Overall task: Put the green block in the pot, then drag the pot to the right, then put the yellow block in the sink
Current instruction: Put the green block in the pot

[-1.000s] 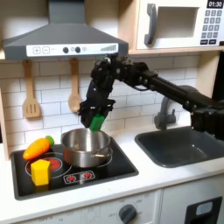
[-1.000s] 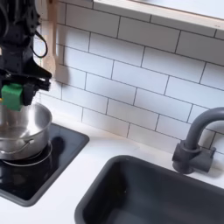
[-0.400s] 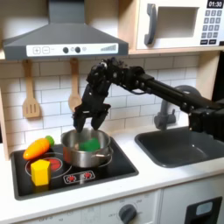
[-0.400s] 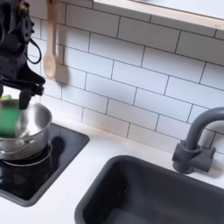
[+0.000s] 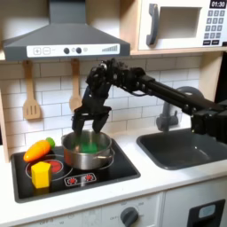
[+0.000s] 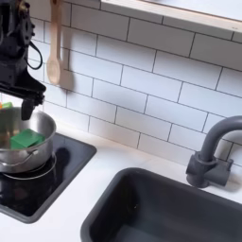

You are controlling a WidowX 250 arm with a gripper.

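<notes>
First exterior view, from its left: a matte yellow block (image 5: 41, 174) sits on the black glossy cooktop (image 5: 124, 167) beside an orange toy carrot (image 5: 39, 149). Next, the round shiny steel pot (image 5: 88, 151) holds the small green block (image 5: 89, 146), a cube lying loose inside. My gripper (image 5: 90, 121) hangs just above the rim, fingers spread, gripping nothing. Farther right lies the dark grey rectangular sink (image 5: 186, 147); its curved faucet is partly hidden behind my arm. Second exterior view cuts off the pot's left part.
</notes>
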